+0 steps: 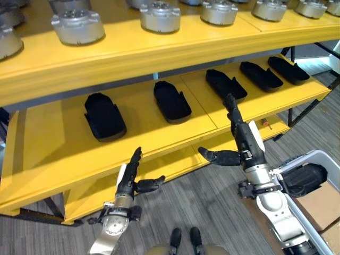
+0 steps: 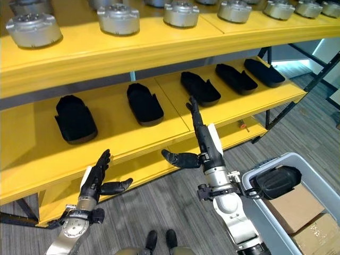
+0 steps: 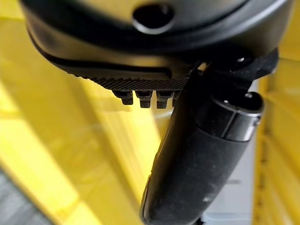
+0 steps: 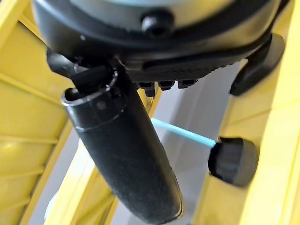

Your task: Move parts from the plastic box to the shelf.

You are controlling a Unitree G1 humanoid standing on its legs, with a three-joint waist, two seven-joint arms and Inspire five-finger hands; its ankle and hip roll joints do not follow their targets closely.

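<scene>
**Both robot hands raised open in front of a yellow shelf of black parts**

A wide yellow metal shelf unit (image 1: 159, 53) stands before the robot. Its middle level carries a row of five black, boat-shaped moulded parts, all lying flat and spaced apart: one at the far left (image 1: 104, 116), the next (image 1: 171, 101) beside it, a third (image 1: 225, 84) past the seam between two shelf boards, then a fourth (image 1: 260, 75) and a fifth (image 1: 288, 69) toward the right end. The top level holds a row of round silver-grey metal housings (image 1: 160, 15).

The left hand (image 1: 130, 180) hovers low, in front of the shelf's lower edge, with its fingers straight and pointing upward and its thumb stretched out to the side. It holds nothing.

The right hand (image 1: 240, 143) is raised higher, its straight fingers pointing up so that the tips sit in front of the middle level, just below the third black part and not touching it. Its thumb also sticks out sideways. It too is empty.

At the lower right, on the grey wood-grain floor (image 1: 202, 202), sits a pale grey plastic box (image 2: 313, 175). Another black part (image 2: 276, 182) rests at its far rim, and brown cardboard boxes (image 2: 297, 207) lie inside.
</scene>
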